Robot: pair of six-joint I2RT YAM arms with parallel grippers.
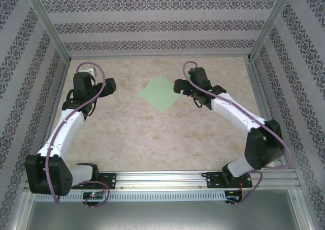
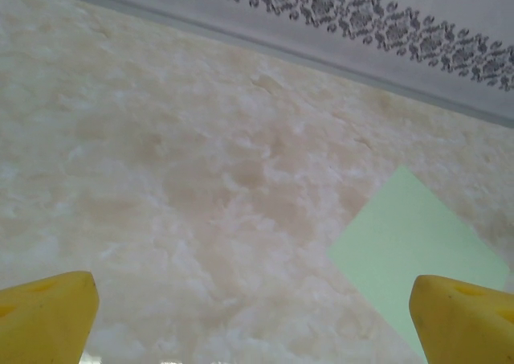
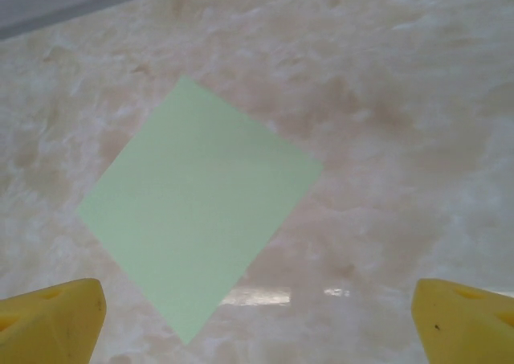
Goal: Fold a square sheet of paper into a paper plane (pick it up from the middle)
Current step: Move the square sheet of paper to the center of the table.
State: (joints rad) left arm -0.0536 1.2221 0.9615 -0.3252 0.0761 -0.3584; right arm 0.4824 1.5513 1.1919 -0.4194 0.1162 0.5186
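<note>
from above, the paper is seen lying flat on the table, turned like a diamond, far of centre, between the two arms. the left gripper is held wide, well apart to its left; the right gripper is held wide just beside its right corner. in the left wrist view, the yellow fingers are spread wide over the table, the paper being seen at the right. in the right wrist view, the fingers are likewise spread, and the paper lies flat ahead, left of middle.
</note>
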